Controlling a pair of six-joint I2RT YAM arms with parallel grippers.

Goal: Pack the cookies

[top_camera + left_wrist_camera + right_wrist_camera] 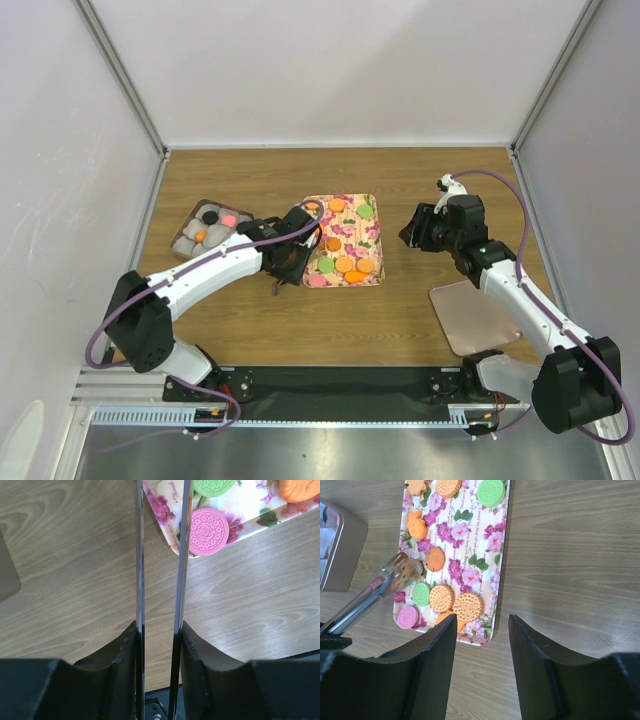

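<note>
Cursive script on the floral tray (169,510) seems to read "Thank", running up against the tongs (184,555). Embossed lettering on the pink cookie (209,531) is too fine to read.

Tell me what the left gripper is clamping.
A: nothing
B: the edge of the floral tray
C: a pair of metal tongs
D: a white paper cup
C: the left wrist view shows the left gripper shut on the two long metal blades of the tongs, which reach to the floral tray at its corner.
</note>
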